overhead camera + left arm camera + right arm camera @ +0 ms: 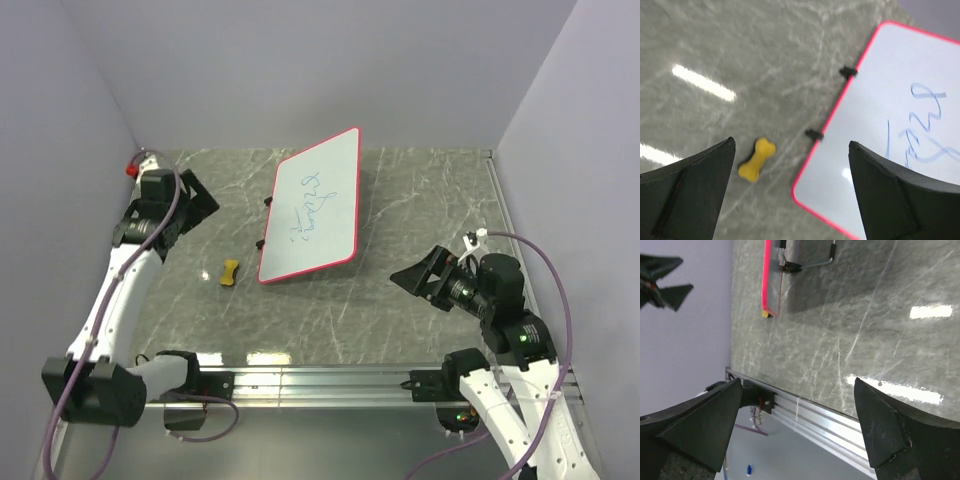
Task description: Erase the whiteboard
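at centre of the top view the whiteboard (312, 205) sits tilted, its blue scribbles unwiped. the left gripper (791, 147) and right gripper (798, 387) both gape empty. the left should pinch the narrow waist of the yellow bone-shaped eraser (229, 271), just lower left of the board.

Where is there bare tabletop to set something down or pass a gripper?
Bare table lies between the whiteboard and the right gripper, and from the whiteboard's near edge to the rail. Left of the whiteboard is tighter: yellow eraser and left gripper.

Claw (792, 143) spread wide; yellow eraser (756, 159) near scribbled whiteboard (875, 115).
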`<state>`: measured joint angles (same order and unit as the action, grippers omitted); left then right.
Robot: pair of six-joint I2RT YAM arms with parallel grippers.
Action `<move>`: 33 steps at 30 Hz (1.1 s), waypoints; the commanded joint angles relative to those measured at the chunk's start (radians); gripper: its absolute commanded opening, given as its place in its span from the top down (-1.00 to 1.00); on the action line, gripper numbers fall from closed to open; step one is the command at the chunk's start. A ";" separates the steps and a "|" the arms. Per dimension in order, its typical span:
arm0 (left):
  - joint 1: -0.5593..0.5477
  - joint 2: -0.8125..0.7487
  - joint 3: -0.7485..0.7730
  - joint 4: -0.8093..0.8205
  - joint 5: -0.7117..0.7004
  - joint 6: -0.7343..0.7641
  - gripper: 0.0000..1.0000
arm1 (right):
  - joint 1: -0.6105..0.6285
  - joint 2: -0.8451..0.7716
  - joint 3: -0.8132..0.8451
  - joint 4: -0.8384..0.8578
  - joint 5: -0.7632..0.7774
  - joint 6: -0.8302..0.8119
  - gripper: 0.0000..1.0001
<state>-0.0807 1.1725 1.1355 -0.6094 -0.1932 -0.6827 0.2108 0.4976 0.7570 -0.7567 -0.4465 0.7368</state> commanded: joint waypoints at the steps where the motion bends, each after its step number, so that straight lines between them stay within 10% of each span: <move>1: 0.012 -0.077 -0.065 -0.136 0.176 -0.031 -0.99 | 0.004 -0.013 -0.037 0.005 -0.020 0.073 -0.99; 14: -0.042 -0.273 -0.284 -0.235 0.141 -0.051 -0.99 | 0.013 -0.134 -0.104 -0.078 -0.172 -0.009 -0.98; 33: -0.119 0.214 -0.264 0.037 0.109 0.113 -0.81 | 0.012 -0.103 -0.078 -0.223 -0.072 -0.102 -0.92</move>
<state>-0.1963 1.3628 0.8646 -0.6617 -0.0631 -0.6151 0.2180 0.4019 0.6693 -0.9623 -0.5350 0.6556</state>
